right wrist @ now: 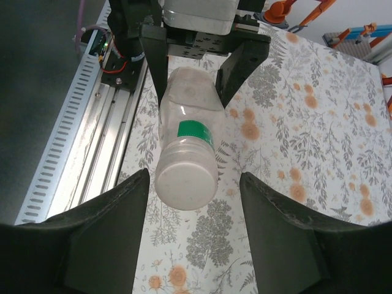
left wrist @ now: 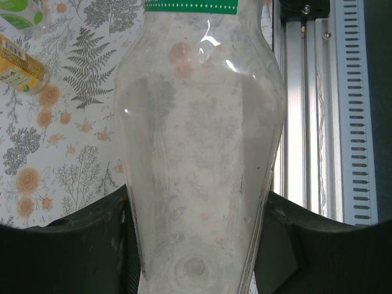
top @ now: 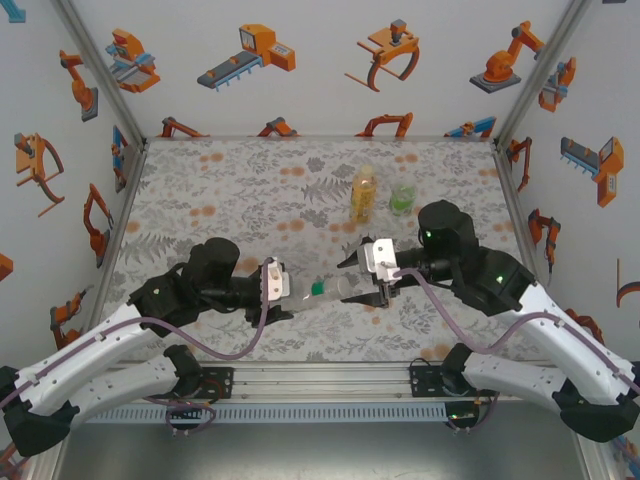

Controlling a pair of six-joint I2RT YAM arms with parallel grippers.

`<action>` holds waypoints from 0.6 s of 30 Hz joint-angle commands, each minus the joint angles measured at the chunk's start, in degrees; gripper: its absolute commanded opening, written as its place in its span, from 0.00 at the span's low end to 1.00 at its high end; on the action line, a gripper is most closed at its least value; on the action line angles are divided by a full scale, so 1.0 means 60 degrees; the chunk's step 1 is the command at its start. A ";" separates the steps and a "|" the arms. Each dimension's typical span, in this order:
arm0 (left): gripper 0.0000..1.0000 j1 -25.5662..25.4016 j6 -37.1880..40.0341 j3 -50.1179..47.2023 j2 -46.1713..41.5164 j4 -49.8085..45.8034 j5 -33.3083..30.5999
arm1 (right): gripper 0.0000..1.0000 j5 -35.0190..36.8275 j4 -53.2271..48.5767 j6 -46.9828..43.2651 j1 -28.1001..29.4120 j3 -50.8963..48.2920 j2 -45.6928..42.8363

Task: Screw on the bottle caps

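Note:
My left gripper (top: 278, 282) (left wrist: 196, 245) is shut on the base end of the clear bottle (top: 305, 290) (left wrist: 199, 141) and holds it level above the table. The neck, ringed by a green band (right wrist: 195, 130), points at the right arm. A white cap (right wrist: 187, 180) (top: 340, 288) sits on the neck. My right gripper (top: 365, 285) (right wrist: 193, 233) is open. The cap lies between its dark fingers (right wrist: 104, 239), closer to the left one, with a gap on each side. The amber-yellow bottle (top: 364, 195) (left wrist: 18, 67) and the greenish bottle (top: 403, 196) (left wrist: 21, 12) stand upright further back.
The floral table top (top: 250, 190) is bare to the left. The aluminium rail (right wrist: 92, 141) (left wrist: 312, 110) carrying the arm bases runs along the near edge. Printed walls close in the left, back and right sides.

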 commanded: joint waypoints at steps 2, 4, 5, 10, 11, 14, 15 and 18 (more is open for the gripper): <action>0.01 -0.0031 -0.0119 0.0054 -0.0075 0.0041 0.0259 | 0.54 -0.0329 0.0478 -0.0368 0.0027 -0.0253 -0.0043; 0.01 -0.0031 -0.0121 0.0054 -0.0060 0.0041 0.0258 | 0.53 -0.0314 0.0508 -0.0372 0.0034 -0.0301 -0.0039; 0.01 -0.0031 -0.0121 0.0054 -0.0065 0.0041 0.0259 | 0.52 -0.0314 0.0515 -0.0368 0.0038 -0.0328 -0.0045; 0.01 -0.0031 -0.0143 0.0039 -0.0098 0.0040 0.0259 | 0.48 -0.0270 0.0552 -0.0368 0.0042 -0.0408 -0.0095; 0.01 -0.0031 -0.0147 0.0028 -0.0099 0.0044 0.0244 | 0.47 -0.0270 0.0545 -0.0356 0.0040 -0.0426 -0.0111; 0.01 -0.0026 -0.0144 0.0036 -0.0111 0.0044 0.0244 | 0.43 -0.0313 0.0530 -0.0318 0.0049 -0.0407 -0.0127; 0.01 -0.0031 -0.0159 0.0026 -0.0116 0.0055 0.0244 | 0.41 -0.0317 0.0541 -0.0277 0.0049 -0.0429 -0.0138; 0.01 -0.0031 -0.0154 0.0032 -0.0109 0.0084 0.0244 | 0.34 -0.0233 0.0608 0.0114 0.0046 -0.0539 -0.0234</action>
